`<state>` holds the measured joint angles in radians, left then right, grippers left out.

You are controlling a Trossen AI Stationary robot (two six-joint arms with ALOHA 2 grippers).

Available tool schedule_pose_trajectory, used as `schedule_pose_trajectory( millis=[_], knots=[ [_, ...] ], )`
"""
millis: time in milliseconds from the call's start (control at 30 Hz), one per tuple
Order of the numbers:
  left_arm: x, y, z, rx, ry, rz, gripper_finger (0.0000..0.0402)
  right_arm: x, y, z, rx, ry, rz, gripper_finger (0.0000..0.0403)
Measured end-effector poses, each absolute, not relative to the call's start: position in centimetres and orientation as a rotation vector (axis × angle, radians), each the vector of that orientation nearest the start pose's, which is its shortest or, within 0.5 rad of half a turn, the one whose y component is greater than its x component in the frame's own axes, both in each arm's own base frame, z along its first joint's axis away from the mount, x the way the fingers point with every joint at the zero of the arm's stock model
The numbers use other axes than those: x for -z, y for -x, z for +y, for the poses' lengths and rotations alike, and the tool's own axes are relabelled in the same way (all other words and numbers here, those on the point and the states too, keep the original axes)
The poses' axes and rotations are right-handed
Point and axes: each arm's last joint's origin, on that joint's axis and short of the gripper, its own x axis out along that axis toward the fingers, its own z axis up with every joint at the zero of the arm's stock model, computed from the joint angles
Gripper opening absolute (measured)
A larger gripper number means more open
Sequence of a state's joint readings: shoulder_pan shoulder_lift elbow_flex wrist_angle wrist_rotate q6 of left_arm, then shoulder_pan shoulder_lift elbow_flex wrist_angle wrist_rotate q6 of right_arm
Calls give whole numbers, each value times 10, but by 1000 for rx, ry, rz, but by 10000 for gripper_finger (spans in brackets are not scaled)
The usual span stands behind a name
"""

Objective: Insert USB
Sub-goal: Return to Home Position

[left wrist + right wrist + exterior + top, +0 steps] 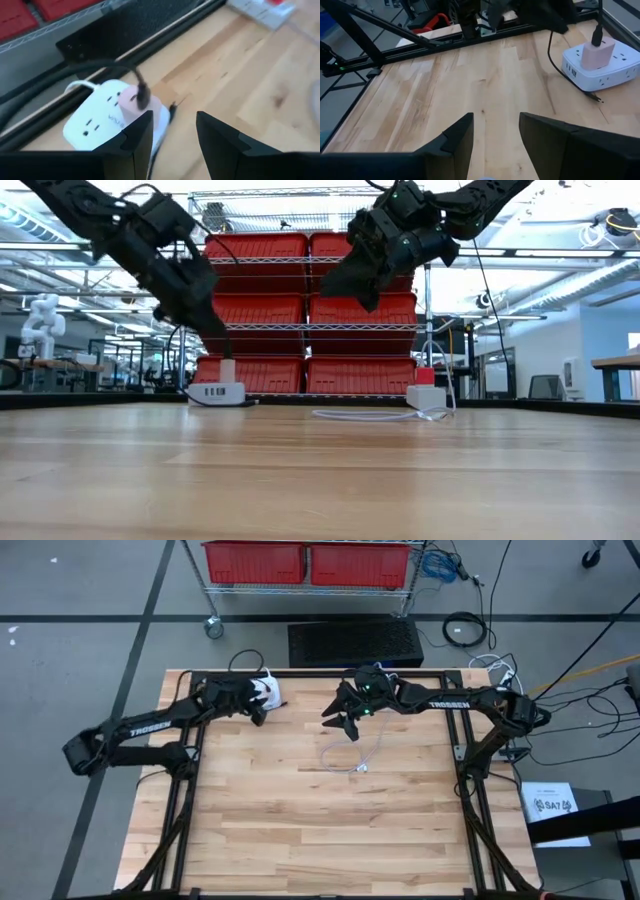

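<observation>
On the left, my left end effector (174, 125) hangs just above the white outlet extension (92, 122), near the back edge of the table (300, 830). Its fingers stand apart and hold nothing. The charger adapter (131, 102), pale orange-pink in colour, sits upright in this extension, and the black charger cable (142, 94) is plugged into the top of it. So I judge the insertion itself as done.

More to the right, the right end effector (496, 117) is lifted well above the table near the middle of the back edge, also with fingers spread and nothing between them. Below and in front of it a loose white cable (352, 755) lies on the wood. In the low view it runs to a second outlet extension (425, 396) with a red block (425, 375) on top.

What is left, as I see it, is only to bring both arms to their resting pose, because both reach out over the table.
</observation>
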<state>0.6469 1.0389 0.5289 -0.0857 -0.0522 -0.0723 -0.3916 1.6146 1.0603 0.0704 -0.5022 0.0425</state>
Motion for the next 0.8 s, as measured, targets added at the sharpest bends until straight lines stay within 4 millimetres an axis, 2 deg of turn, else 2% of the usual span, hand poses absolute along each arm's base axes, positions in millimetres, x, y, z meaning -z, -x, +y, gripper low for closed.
schedule_pose_trajectory(
  millis=[200,300,500,600,800],
  knots=[
    [-228,-155,113,-594,296,467,156,-245,-332,-122,-99,-252,446,150],
    [-230,-148,107,-595,307,490,156,-246,-331,-122,-95,-254,452,150],
    [-202,-138,105,-742,307,659,156,-232,-335,-125,24,-215,517,145],
    [-189,-138,108,-817,281,714,153,-225,-337,-125,25,-229,535,127],
    [-165,-142,116,-912,167,900,127,-226,-339,-125,65,-224,523,81]
  ],
)
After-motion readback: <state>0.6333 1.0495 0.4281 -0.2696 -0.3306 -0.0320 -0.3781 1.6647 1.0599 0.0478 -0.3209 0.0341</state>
